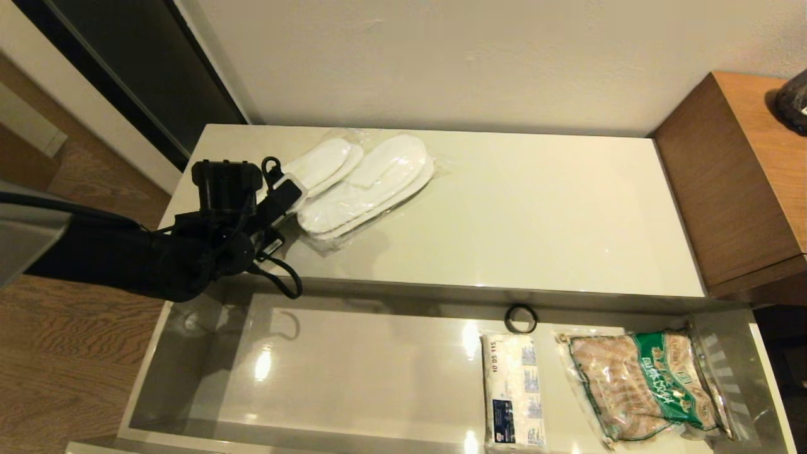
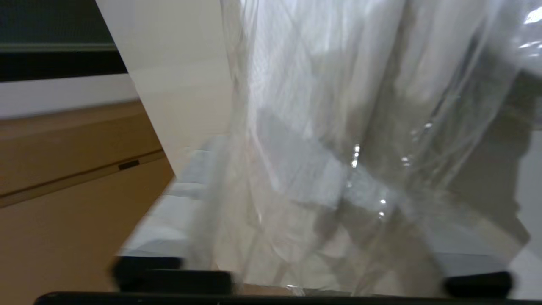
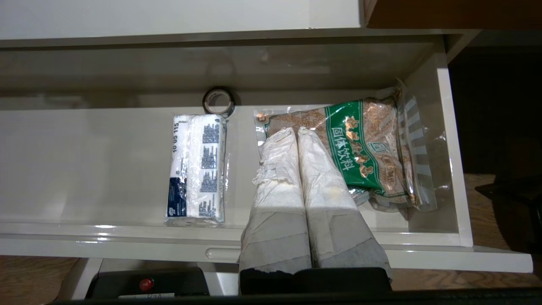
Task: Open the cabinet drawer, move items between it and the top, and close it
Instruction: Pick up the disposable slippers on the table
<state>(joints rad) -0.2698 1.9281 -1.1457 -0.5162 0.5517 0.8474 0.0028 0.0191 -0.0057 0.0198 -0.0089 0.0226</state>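
Observation:
Two clear-wrapped pairs of white slippers (image 1: 362, 183) lie side by side at the left end of the cream top (image 1: 517, 214). My left gripper (image 1: 287, 189) sits at their near left edge, over the top's front left corner. In the left wrist view the clear wrap (image 2: 338, 127) fills the middle and right, close to the camera. The pale drawer (image 1: 353, 384) stands pulled out below. The tissue pack (image 1: 512, 394) lies in it right of centre, label side up. My right gripper (image 3: 297, 130) hovers shut and empty above the drawer's front edge (image 3: 127, 245), out of the head view.
A green-labelled bag of brown snacks (image 1: 643, 384) fills the drawer's right end, beside the tissue pack (image 3: 197, 167). A small black ring (image 1: 521, 318) rests at the drawer's back wall. A brown wooden unit (image 1: 737, 183) stands higher on the right. Bare wood floor lies to the left.

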